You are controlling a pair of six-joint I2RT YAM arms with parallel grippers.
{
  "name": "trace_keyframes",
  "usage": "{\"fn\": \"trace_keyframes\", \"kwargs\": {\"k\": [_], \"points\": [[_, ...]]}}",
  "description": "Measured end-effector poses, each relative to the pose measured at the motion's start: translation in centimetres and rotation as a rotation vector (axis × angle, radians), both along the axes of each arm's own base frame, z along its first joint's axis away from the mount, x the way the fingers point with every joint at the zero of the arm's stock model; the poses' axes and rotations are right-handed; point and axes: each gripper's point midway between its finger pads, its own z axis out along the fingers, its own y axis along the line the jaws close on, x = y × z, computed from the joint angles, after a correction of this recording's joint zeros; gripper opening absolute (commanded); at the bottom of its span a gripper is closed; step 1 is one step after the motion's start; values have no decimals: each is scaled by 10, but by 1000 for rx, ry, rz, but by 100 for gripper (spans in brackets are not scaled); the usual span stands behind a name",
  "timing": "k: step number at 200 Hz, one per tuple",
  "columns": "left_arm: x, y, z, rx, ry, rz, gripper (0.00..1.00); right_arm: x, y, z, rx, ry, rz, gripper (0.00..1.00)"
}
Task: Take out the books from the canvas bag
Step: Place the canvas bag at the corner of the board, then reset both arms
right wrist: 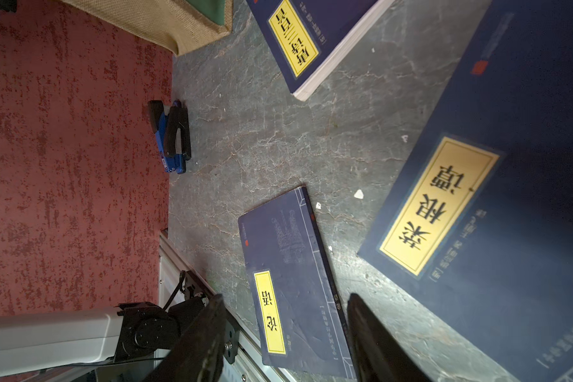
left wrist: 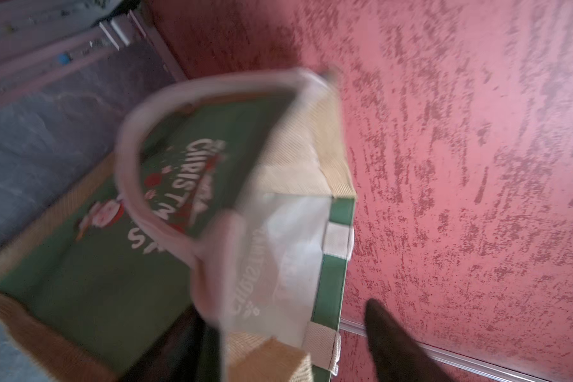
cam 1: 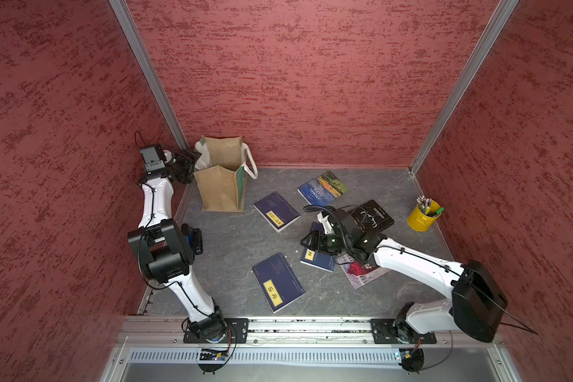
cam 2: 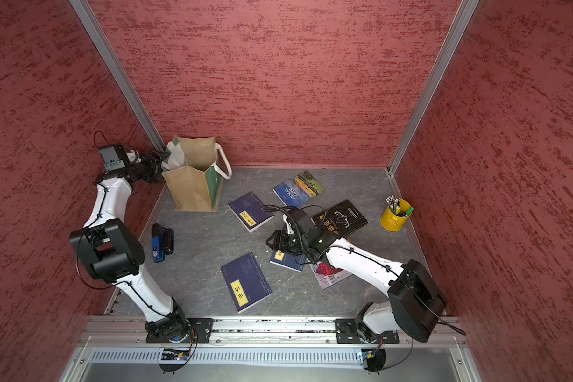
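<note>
The canvas bag (cam 1: pixel 220 185) (cam 2: pixel 192 185) stands upright in the back left corner, and its open mouth shows tan and white lining. My left gripper (cam 1: pixel 190 162) (left wrist: pixel 285 314) is open at the bag's left rim. The white handle (left wrist: pixel 212 264) and the rim lie loose and blurred between its spread fingers. Several books lie flat on the floor: three navy ones (cam 1: pixel 277 211) (cam 1: pixel 278 282) (cam 1: pixel 318 261), the blue "Animal Farm" (cam 1: pixel 323 188), a black one (cam 1: pixel 376 216) and a pink-red one (cam 1: pixel 361 274). My right gripper (cam 1: pixel 311 243) (right wrist: pixel 286 297) hangs open and holds nothing just above a navy book (right wrist: pixel 510 198).
A yellow pencil cup (cam 1: pixel 422 216) stands by the right wall. A blue and black stapler (cam 2: pixel 162 243) (right wrist: pixel 172 137) lies by the left wall near my left arm's elbow. Red walls close in three sides, and a metal rail (cam 1: pixel 311 325) runs along the front.
</note>
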Motion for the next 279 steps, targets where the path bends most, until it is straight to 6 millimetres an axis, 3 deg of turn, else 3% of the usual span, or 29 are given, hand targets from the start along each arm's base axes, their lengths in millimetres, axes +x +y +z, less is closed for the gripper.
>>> {"fn": "trace_keyframes", "kwargs": {"k": [32,62,69,91,106,128,141,169,183,222,249,264,279], "points": [[-6,5,51,152,-41,8,100,3,-5,0,-12,-13,-22,66],[-35,-1,83,312,-29,26,100,12,-24,0,-71,-49,-88,93],[-45,-7,90,354,-23,25,100,16,-32,4,-84,-69,-115,99],[-81,-41,107,491,-45,-25,100,35,-65,29,-96,-159,-233,99],[-110,-70,103,552,-69,-72,99,48,-95,50,-100,-238,-339,99],[-145,-94,65,569,-97,-114,99,60,-144,68,-131,-348,-492,99],[-159,-96,23,592,-90,-114,100,64,-173,67,-176,-402,-558,99],[-188,-115,-88,641,-18,-210,100,78,-235,47,-336,-458,-670,99],[-199,-117,-124,654,39,-250,100,84,-262,37,-433,-497,-714,99],[-189,-111,-155,765,-17,-270,99,80,-314,-7,-654,-616,-782,99],[-186,-111,-198,798,-44,-289,99,67,-342,-38,-751,-626,-835,99],[-179,-112,-212,799,-58,-300,100,62,-353,-46,-780,-631,-862,99],[-162,-110,-210,819,-105,-284,100,62,-357,-42,-787,-670,-884,99]]}}
